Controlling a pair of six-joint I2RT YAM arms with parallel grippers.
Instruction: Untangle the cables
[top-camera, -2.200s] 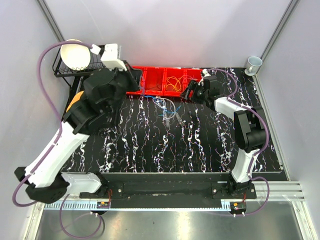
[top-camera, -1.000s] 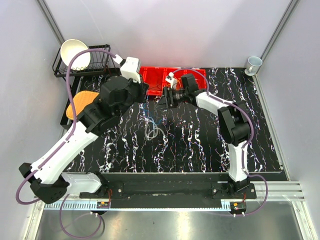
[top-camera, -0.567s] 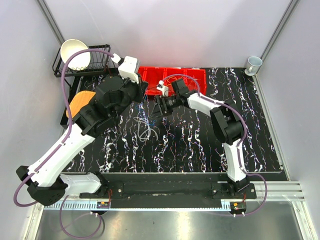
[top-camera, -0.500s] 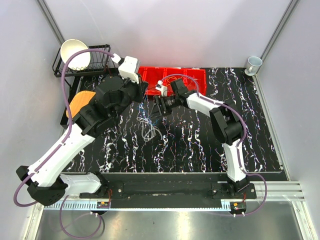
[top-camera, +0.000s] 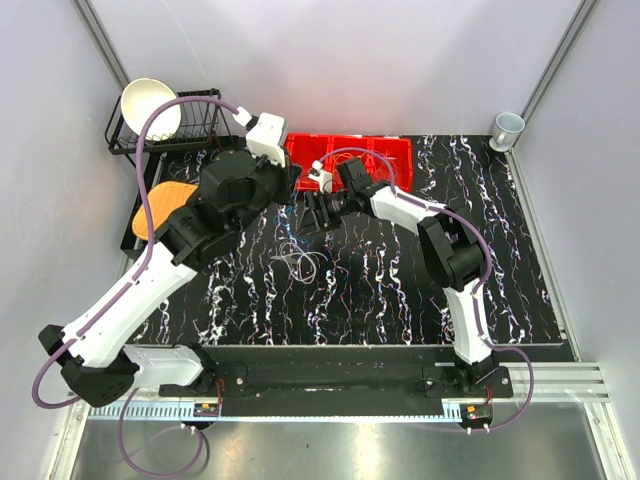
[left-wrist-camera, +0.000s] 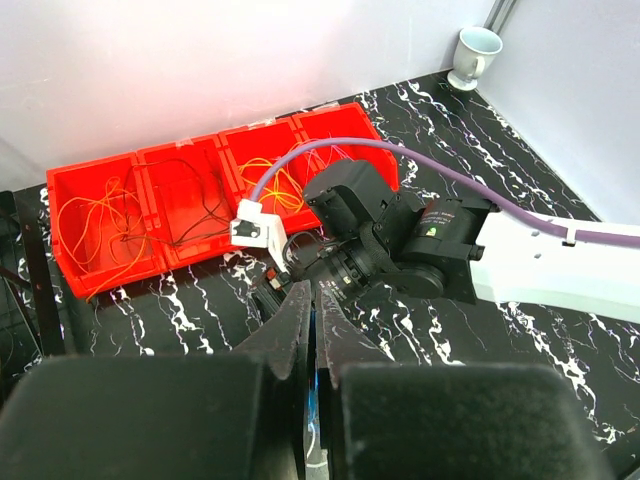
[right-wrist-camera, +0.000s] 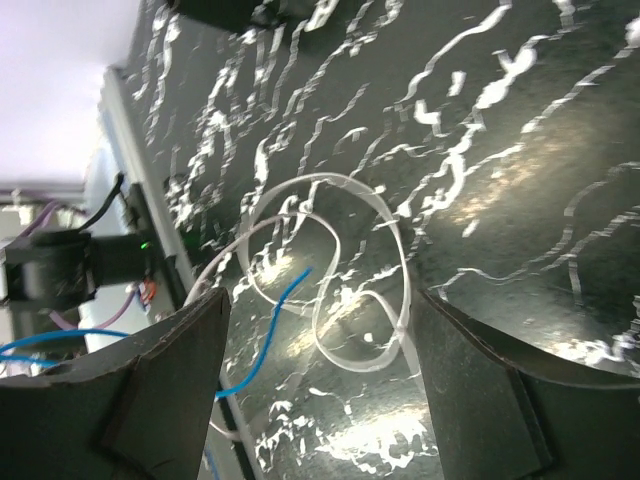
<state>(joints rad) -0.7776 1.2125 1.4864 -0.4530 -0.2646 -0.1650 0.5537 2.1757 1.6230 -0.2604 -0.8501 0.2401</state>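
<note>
The right arm has swung from the right end of the red bin (top-camera: 400, 142) across to the left arm, and the loose cables have slid nearer and leftward on the worktop (top-camera: 420, 290). The right end effector (right-wrist-camera: 315, 300) hangs with its fingers spread wide over a white cable (right-wrist-camera: 400, 265) looped on the worktop, with a blue cable (right-wrist-camera: 290, 285) lying across the loop. The left end effector (left-wrist-camera: 311, 300) is pressed together on the blue cable, a sliver of which shows in the seam, and orange cables (left-wrist-camera: 100, 215) lie in the bin's compartments.
</note>
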